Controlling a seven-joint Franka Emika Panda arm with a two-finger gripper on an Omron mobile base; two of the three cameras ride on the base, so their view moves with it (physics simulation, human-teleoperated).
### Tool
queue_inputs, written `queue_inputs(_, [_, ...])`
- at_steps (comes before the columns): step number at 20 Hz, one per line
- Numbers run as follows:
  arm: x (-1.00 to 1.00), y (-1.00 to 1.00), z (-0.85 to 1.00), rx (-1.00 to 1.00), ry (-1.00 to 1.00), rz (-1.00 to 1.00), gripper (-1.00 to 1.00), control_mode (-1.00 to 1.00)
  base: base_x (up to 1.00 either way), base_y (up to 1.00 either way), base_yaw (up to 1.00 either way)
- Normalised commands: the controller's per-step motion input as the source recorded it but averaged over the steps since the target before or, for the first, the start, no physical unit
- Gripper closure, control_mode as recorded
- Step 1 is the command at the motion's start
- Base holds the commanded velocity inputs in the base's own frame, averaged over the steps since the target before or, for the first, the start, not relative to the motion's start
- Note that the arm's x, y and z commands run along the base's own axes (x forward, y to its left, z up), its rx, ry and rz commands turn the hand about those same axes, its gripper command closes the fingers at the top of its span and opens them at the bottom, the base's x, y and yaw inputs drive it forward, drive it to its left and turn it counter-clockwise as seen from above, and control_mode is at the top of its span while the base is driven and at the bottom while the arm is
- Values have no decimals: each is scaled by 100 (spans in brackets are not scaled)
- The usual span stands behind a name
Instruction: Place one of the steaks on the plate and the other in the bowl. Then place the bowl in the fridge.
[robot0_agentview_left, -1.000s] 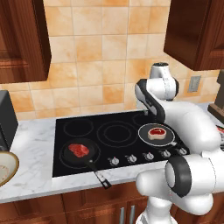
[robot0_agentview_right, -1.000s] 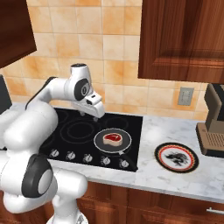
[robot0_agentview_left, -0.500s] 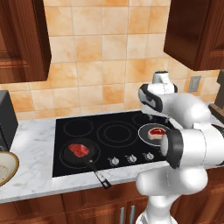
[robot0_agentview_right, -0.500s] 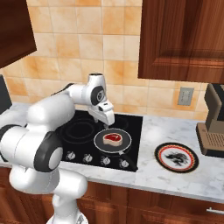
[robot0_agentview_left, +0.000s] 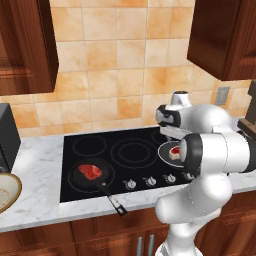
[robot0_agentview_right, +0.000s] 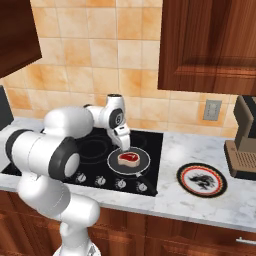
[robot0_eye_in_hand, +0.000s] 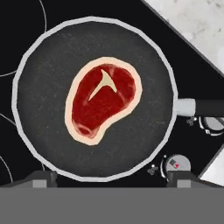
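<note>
While the hand view looks straight down on the pale-edged steak (robot0_eye_in_hand: 103, 101), it resolves detail the base views lack: a red top, a cream Y-shaped mark and a tan fat border. That steak lies flat at the middle of a round dark pan (robot0_eye_in_hand: 48, 144) with a light grey rim; the pan's handle (robot0_eye_in_hand: 205, 107) runs toward the stove knobs (robot0_eye_in_hand: 176, 163). The two finger tips (robot0_eye_in_hand: 40, 179) stand wide apart at the bottom edge, released and holding nothing.

The right base view shows the gripper (robot0_agentview_right: 123, 145) poised just above the far rim of this pan (robot0_agentview_right: 140, 164), with the steak (robot0_agentview_right: 128, 158) below and clear of it. It also shows the plate (robot0_agentview_right: 201, 179), a flat round disc with a red-and-black rim and a dark printed centre, resting on the marble counter (robot0_agentview_right: 175, 200) to the right of the black glass stove (robot0_agentview_right: 95, 150).

The left base view adds the second steak (robot0_agentview_left: 90, 171), raw and deep red, lying in a second dark pan (robot0_agentview_left: 75, 180) at the front left of the stove. The bowl (robot0_agentview_left: 9, 192), tan outside and cream inside, sits at the left edge of the counter beside a dark appliance (robot0_agentview_left: 7, 137).

Compared with one second ago, the arm has swung further over the pan and the gripper has come lower; both steaks, the plate and the bowl are unmoved.
</note>
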Motion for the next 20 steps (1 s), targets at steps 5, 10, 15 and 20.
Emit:
queue_inputs(5, [42,3,-63,0,0,-15,-100,-100,0,0,0])
queue_inputs(10, [13,0,-43,3,0,-3,-100,-100,0,0,0])
queue_inputs(15, [-2,0,-29,1,0,0,-100,-100,0,0,0])
queue_inputs(20, [-2,0,-26,0,0,-1,-100,-100,0,0,0])
